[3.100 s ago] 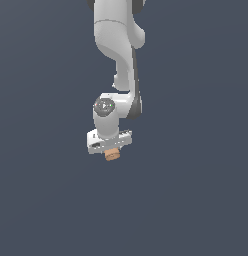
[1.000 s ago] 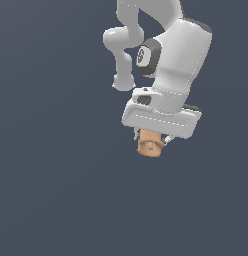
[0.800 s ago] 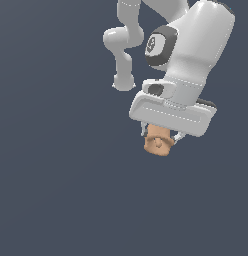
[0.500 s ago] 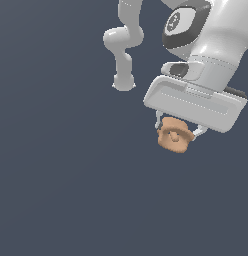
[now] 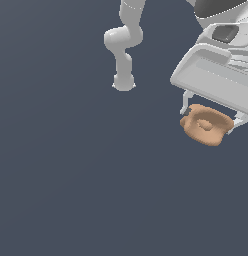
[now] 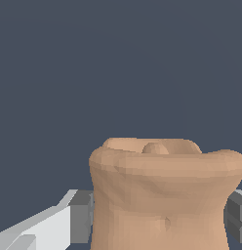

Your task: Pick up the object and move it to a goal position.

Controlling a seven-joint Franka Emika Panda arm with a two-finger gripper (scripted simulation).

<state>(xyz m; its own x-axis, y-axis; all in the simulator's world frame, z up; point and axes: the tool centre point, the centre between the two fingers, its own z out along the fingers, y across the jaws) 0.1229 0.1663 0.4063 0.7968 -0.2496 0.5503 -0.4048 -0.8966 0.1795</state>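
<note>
The object (image 5: 206,125) is a small tan-orange rounded lump with an oval ridged dent on the face that shows. My white gripper (image 5: 210,119) is shut on it, one finger on each side, and holds it in the air at the exterior view's right. In the wrist view the object (image 6: 164,193) fills the space between the two grey fingertips (image 6: 81,217). The gripper body does not hide the top of the object in the exterior view.
The arm's base and lower links (image 5: 123,45) stand at the back, near the exterior view's upper middle. The dark grey floor (image 5: 71,175) spreads flat all around. No goal marker shows.
My gripper has carried the object toward the exterior view's right and nearer the camera, so both look larger. The grip on the object has stayed the same.
</note>
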